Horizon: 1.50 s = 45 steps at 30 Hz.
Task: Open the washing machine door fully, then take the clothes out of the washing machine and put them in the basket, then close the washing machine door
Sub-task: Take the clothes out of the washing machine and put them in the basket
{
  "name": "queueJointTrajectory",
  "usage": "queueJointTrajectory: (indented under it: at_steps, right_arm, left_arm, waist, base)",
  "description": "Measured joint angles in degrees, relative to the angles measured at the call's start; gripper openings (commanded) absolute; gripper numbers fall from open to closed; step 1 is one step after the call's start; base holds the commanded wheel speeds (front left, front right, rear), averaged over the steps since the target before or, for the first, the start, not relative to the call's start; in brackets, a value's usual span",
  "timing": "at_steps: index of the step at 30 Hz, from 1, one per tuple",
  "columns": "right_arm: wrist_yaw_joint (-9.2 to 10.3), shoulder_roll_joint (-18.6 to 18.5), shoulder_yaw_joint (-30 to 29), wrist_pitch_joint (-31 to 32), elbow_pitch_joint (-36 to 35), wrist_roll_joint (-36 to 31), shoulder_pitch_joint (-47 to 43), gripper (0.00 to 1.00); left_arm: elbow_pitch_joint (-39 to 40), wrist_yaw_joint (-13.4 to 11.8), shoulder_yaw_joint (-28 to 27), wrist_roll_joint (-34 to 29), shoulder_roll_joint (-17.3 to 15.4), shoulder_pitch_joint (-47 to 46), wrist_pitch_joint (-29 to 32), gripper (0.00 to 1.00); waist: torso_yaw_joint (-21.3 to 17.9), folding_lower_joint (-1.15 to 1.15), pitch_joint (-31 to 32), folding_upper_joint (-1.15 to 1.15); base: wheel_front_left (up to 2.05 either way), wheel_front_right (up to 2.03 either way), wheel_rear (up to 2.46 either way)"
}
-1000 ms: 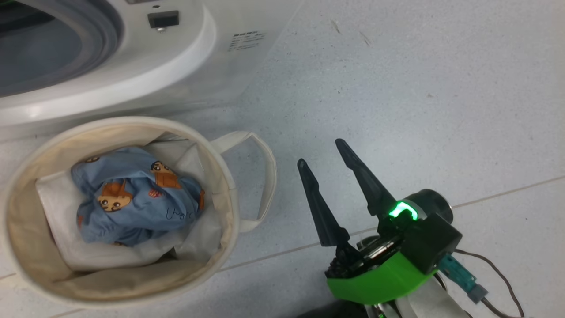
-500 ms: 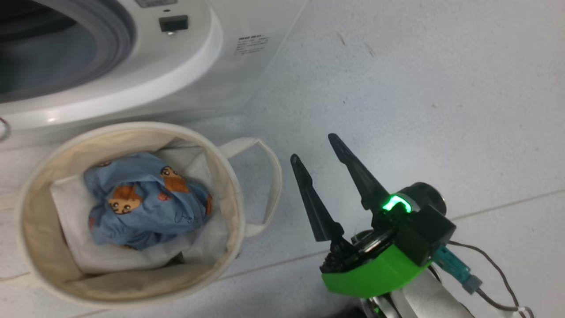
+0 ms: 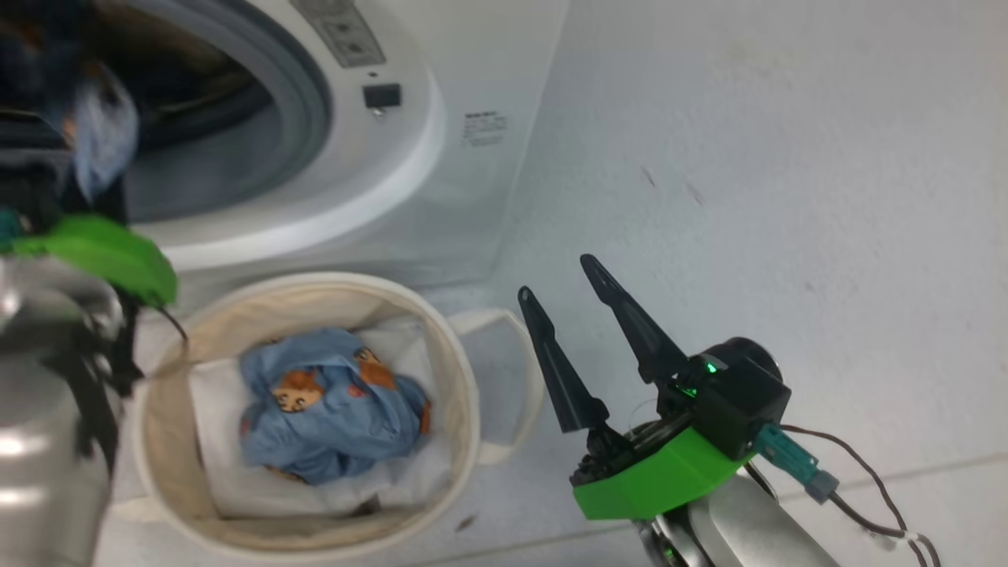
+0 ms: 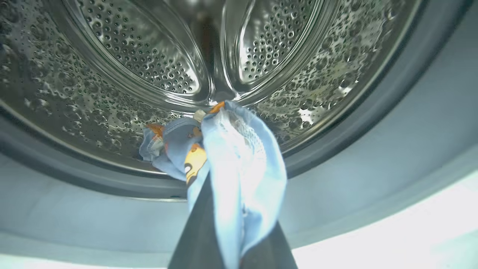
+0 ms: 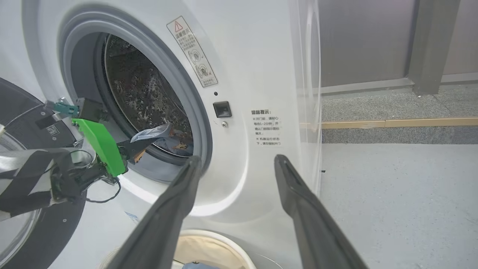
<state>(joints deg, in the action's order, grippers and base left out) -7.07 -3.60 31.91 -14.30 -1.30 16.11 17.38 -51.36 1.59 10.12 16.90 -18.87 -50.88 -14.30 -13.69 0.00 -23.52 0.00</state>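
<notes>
We've the door [image 5: 15, 102] open, one garment [image 3: 339, 409] in the basket [image 3: 466, 370] at seven o'clock, left end effector [image 4: 227, 209] clamped on a second garment [image 4: 239, 157] at the washing machine [image 3: 441, 197] mouth, ten o'clock, right end effector [image 3: 555, 277] gaping empty, closing yet to come.

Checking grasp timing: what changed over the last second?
Head camera swung toward the washing machine, bringing the left arm into view. The left tool closed on a blue garment at the drum mouth. Unchanged: right tool open beside the basket, a second garment lying inside it.
</notes>
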Motion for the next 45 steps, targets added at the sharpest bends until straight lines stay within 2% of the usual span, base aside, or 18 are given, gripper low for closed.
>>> queueJointTrajectory:
  at_steps: [8,14,16,17,23,27,32,37,41,45]
  right_arm:
    - [0.00,-2.16,-1.35,0.01,1.82,2.70,-0.76,1.00]
    - [0.00,-2.63,-1.85,0.01,2.32,3.94,-2.97,1.00]
    - [0.00,-2.79,-1.87,0.01,2.30,4.24,-3.56,1.00]
    - [0.00,-2.79,-1.87,0.01,2.30,4.24,-3.56,1.00]
    - [0.00,-3.91,-2.34,0.01,2.02,4.67,-5.04,1.00]
    - [0.00,-4.19,-3.20,0.01,1.77,4.67,-5.43,1.00]
    - [0.00,-4.22,-2.89,0.01,1.70,4.67,-6.48,1.00]
    - [0.00,-4.33,-2.52,0.01,1.72,4.67,-6.47,1.00]
    - [0.00,-4.43,-1.97,0.01,1.88,4.67,-6.46,1.00]
    - [0.00,-4.50,-2.04,0.01,1.86,4.67,-6.44,1.00]
  left_arm:
    - [15.43,3.96,-2.47,6.13,3.22,13.71,0.52,0.00]
    - [34.88,4.28,-2.77,11.50,3.03,20.62,10.53,0.00]
    - [42.90,3.02,-3.16,13.17,2.86,22.65,14.67,0.00]
    - [42.90,3.02,-3.16,13.17,2.86,22.65,14.67,0.00]
    - [64.72,-2.24,-5.76,17.51,1.46,25.06,25.79,0.00]
    - [73.50,-5.23,-6.58,18.97,0.90,25.16,30.76,0.00]
    - [75.35,-7.13,-6.51,19.39,0.69,29.26,33.86,0.00]
    - [73.17,-7.44,-6.64,20.52,0.68,32.61,34.05,0.00]
    - [68.36,-7.00,-6.65,21.81,1.02,34.77,33.97,0.00]
    - [62.26,-4.99,-4.69,22.10,2.77,38.18,31.41,0.00]
  waist:
    - [5.08,-0.01,7.95,0.00]
    - [9.66,-0.01,13.24,0.00]
    - [10.88,-0.01,15.06,0.00]
    - [10.88,-0.01,15.06,0.00]
    - [13.56,-0.01,19.58,0.00]
    - [14.08,-0.01,21.20,0.00]
    - [13.30,-0.01,21.21,0.00]
    - [12.36,-0.01,20.92,0.00]
    - [11.33,-0.01,20.54,0.00]
    - [10.07,-0.01,19.61,0.00]
  base:
    - [0.00,0.00,0.00]
    - [0.00,0.00,0.00]
    - [0.00,0.00,0.00]
    - [0.00,0.00,0.00]
    - [0.00,0.00,0.00]
    - [0.00,0.00,0.00]
    - [0.00,0.00,0.00]
    - [0.00,0.00,0.00]
    - [0.00,0.00,0.00]
    - [0.00,0.00,0.00]
